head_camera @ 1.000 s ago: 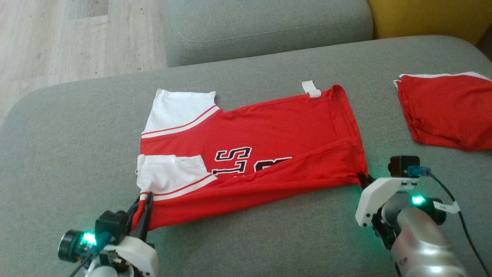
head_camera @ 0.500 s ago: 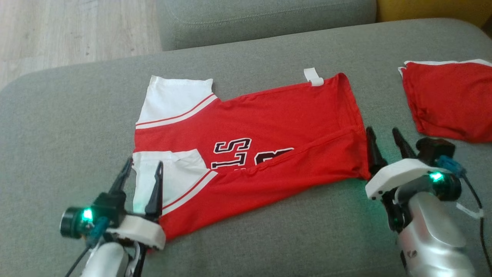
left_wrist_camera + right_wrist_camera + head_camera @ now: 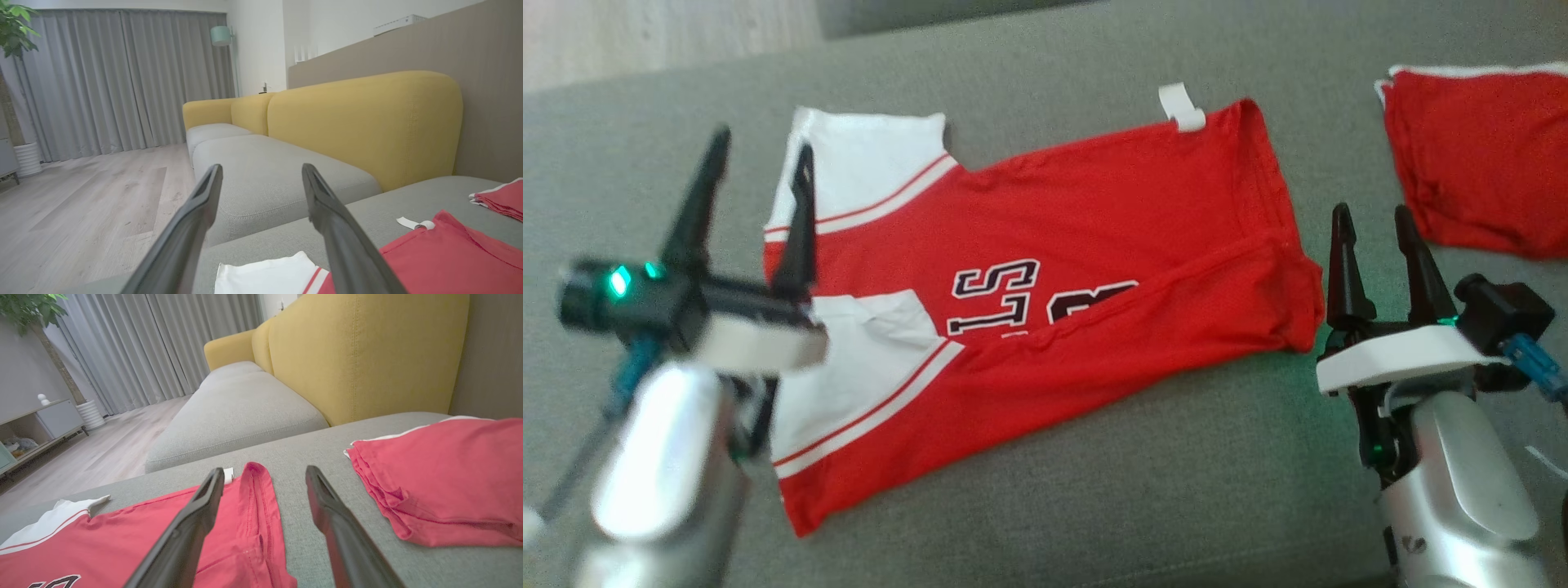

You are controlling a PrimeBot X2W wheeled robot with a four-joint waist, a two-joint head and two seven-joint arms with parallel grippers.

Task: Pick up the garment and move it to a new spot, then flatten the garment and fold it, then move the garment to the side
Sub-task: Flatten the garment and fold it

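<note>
Left gripper [image 3: 760, 171] raised, right gripper [image 3: 1376, 233] raised too, jaws parted

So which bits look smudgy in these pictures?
Head view: the left gripper and its silver forearm are smeared, while the jersey lettering is readable. Left wrist view: curtains crisp, fingers soft near the lens. Right wrist view: the folded red cloth is crisp, fingers soft too.

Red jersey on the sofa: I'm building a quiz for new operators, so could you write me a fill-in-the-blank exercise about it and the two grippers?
1. The red jersey lies on a ____ sofa cushion.
2. Its sleeves are ____.
3. The left gripper and right gripper both stand ____, holding nothing.
4. The other red garment lies on the robot's ____ side of the jersey.
Missing words: grey; white; open; right.
</note>
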